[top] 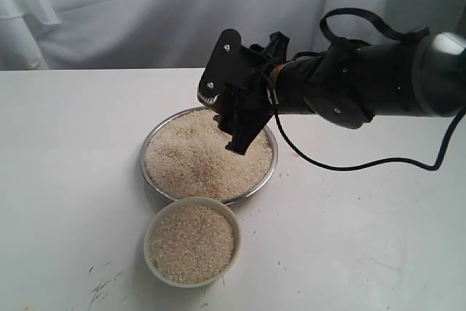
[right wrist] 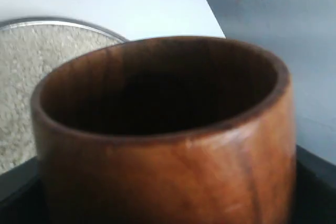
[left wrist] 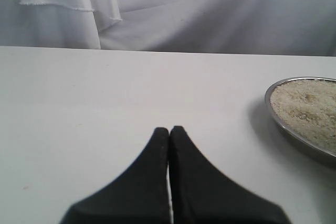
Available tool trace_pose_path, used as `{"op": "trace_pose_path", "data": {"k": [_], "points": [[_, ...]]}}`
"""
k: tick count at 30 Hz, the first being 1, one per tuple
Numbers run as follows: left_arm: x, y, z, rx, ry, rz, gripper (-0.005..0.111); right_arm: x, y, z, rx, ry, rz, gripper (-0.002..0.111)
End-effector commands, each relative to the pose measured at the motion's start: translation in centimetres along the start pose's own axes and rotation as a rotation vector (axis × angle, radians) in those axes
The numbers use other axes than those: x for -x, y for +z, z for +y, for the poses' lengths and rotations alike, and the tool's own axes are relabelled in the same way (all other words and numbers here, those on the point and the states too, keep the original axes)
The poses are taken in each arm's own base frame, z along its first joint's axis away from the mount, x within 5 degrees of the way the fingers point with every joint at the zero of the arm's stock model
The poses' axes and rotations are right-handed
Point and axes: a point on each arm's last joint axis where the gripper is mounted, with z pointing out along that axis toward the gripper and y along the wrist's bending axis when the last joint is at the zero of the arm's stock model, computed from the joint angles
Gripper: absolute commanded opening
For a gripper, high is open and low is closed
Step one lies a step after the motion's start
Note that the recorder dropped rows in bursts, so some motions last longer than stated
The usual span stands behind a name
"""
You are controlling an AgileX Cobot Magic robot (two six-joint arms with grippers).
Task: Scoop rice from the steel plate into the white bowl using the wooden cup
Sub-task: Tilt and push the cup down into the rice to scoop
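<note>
The steel plate (top: 143, 167) holds a heap of rice (top: 196, 156). In front of it stands the white bowl (top: 148, 242), filled with rice nearly to its rim. My right gripper (top: 225, 121) hangs over the plate's far right part, shut on the wooden cup (top: 217, 111), which is mostly hidden between the black fingers. In the right wrist view the wooden cup (right wrist: 173, 150) fills the frame; its inside looks dark and shows no grains, and the plate (right wrist: 63, 22) lies beyond it. My left gripper (left wrist: 169, 130) is shut on nothing, over bare table to one side of the plate (left wrist: 274, 114).
A white table (top: 65, 143) carries everything, with a white curtain (top: 131, 5) behind it. A black cable (top: 349, 165) loops down from the right arm and back up to it. Dark scuff marks (top: 102, 285) lie near the front left.
</note>
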Motion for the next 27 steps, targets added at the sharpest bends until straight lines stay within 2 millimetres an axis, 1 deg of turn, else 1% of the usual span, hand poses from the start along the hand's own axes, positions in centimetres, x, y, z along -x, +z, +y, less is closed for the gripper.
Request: {"op": "trace_pose_path", "data": {"k": [1, 7, 9, 12, 14, 17, 22, 27], "points": [[-0.1, 0.0, 0.0, -0.002, -0.004, -0.007, 0.000, 0.2, -0.6, -0.8, 0.045, -0.203, 0.057, 0.000], [-0.1, 0.0, 0.0, -0.002, -0.004, -0.007, 0.000, 0.1, -0.6, -0.9, 0.046, -0.312, 0.069, 0.000], [-0.1, 0.0, 0.0, -0.002, -0.004, -0.007, 0.000, -0.1, -0.4, -0.9, 0.038, -0.461, 0.080, 0.000], [-0.1, 0.0, 0.0, -0.002, -0.004, -0.007, 0.000, -0.8, 0.7, -1.0, 0.055, -0.732, 0.157, 0.000], [-0.1, 0.0, 0.0, -0.002, -0.004, -0.007, 0.000, -1.0, 1.6, -1.5, 0.058, -0.819, 0.211, 0.000], [-0.1, 0.0, 0.0, -0.002, -0.004, -0.007, 0.000, -0.9, 3.0, -2.1, 0.060, -0.839, 0.253, 0.000], [-0.1, 0.0, 0.0, -0.002, -0.004, -0.007, 0.000, -0.7, 4.2, -2.6, 0.065, -0.842, 0.306, 0.000], [-0.1, 0.0, 0.0, -0.002, -0.004, -0.007, 0.000, -1.6, 5.1, -2.4, 0.094, -0.911, 0.385, 0.000]]}}
